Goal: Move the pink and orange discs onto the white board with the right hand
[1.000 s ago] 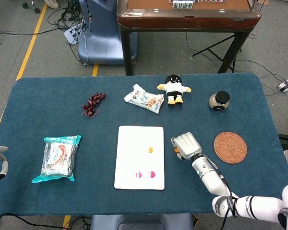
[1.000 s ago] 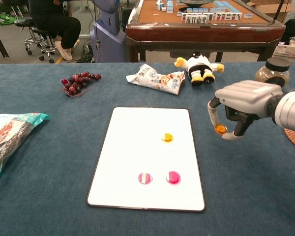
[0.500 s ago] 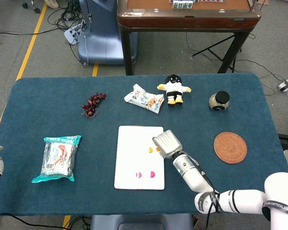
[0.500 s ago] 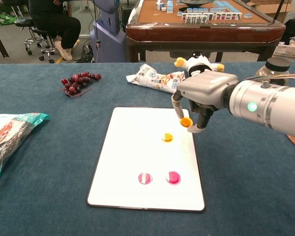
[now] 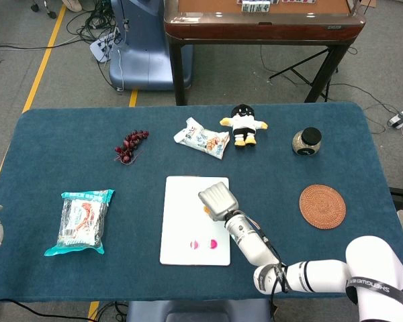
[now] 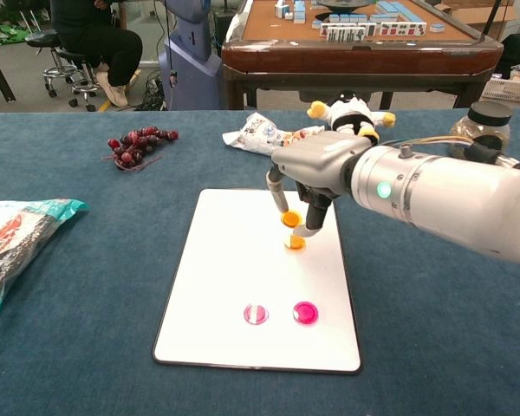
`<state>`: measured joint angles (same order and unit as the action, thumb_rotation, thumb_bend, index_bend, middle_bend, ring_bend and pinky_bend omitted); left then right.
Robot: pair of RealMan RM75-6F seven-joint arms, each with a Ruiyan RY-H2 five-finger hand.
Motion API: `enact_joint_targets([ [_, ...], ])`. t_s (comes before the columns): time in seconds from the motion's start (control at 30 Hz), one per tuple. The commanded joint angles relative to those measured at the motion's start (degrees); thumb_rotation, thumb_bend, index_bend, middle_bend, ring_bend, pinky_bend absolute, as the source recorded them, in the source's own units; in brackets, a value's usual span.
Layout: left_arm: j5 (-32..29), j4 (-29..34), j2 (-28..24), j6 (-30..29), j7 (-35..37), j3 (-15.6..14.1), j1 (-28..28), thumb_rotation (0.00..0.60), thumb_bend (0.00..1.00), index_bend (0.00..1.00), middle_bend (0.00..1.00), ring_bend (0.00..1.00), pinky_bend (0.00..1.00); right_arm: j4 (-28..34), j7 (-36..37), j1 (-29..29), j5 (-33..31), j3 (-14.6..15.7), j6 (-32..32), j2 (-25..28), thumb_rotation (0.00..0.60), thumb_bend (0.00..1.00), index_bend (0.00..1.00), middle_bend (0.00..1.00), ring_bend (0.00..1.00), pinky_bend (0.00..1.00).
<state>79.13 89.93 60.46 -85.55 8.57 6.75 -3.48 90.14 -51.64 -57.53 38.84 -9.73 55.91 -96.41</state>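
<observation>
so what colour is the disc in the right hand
Orange disc pinched by the right hand; clearest in the chest view.

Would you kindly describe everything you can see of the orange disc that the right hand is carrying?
The orange disc is small, round, flat and glossy, perhaps plastic. The right hand pinches it between fingertips, so it hangs tilted above the white board, in the board's upper right part. A second orange disc lies flat on the board just below it; the two look close but apart. In the head view the hand hides the held disc almost wholly. No markings show on it.
</observation>
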Motion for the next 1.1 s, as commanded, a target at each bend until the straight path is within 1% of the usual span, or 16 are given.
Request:
enact_joint_targets([
  [0.03,0.0,0.0,0.0,-0.1,0.1,0.0,0.0,0.600,0.49,0.40,0.52,0.44,0.59,-1.6,0.0,-1.3,-1.0,-0.7,-0.7,-1.3,0.600,0.27,0.54,1.00,1.00,1.00],
  [0.47,0.0,-0.1,-0.4,-0.1,0.9,0.0,0.3,0.600,0.49,0.40,0.52,0.44,0.59,-7.8,1.7,-4.0,-3.2,-0.8,-2.2,-6.2,0.600,0.27,0.54,1.00,1.00,1.00],
  [0.67,0.1,-0.1,-0.5,0.1,0.9,-0.1,0.2,0.600,0.49,0.40,0.52,0.44,0.59,-9.2,2.8,-4.4,-3.2,-0.8,-2.6,-6.9,0.600,0.26,0.54,1.00,1.00,1.00],
  [0.77,0.1,0.0,-0.4,0.1,0.8,-0.1,0.2,0.600,0.49,0.40,0.52,0.44,0.59,-9.7,3.5,-4.5,-2.9,-0.8,-2.8,-7.1,0.600,0.25,0.52,1.00,1.00,1.00],
  [0.87,0.2,0.0,-0.4,0.0,0.8,-0.1,0.3,0.600,0.49,0.40,0.52,0.44,0.59,-10.2,3.9,-4.6,-2.8,-0.7,-3.0,-7.3,0.600,0.17,0.47,1.00,1.00,1.00],
  [0.93,0.2,0.0,-0.5,0.0,0.9,-0.2,0.3,0.600,0.49,0.40,0.52,0.44,0.59,-10.4,4.2,-4.7,-2.5,-0.8,-2.9,-7.5,0.600,0.10,0.38,1.00,1.00,1.00],
  [1.0,0.2,0.0,-0.5,0.0,0.9,-0.2,0.3,0.600,0.49,0.40,0.52,0.44,0.59,-10.6,4.8,-4.7,-2.1,-0.8,-2.8,-7.7,0.600,0.06,0.32,1.00,1.00,1.00],
  [1.1,0.2,0.0,-0.5,0.0,0.9,-0.2,0.3,0.600,0.49,0.40,0.52,0.44,0.59,-10.9,5.4,-4.6,-1.5,-0.9,-2.8,-7.9,0.600,0.03,0.27,1.00,1.00,1.00],
])
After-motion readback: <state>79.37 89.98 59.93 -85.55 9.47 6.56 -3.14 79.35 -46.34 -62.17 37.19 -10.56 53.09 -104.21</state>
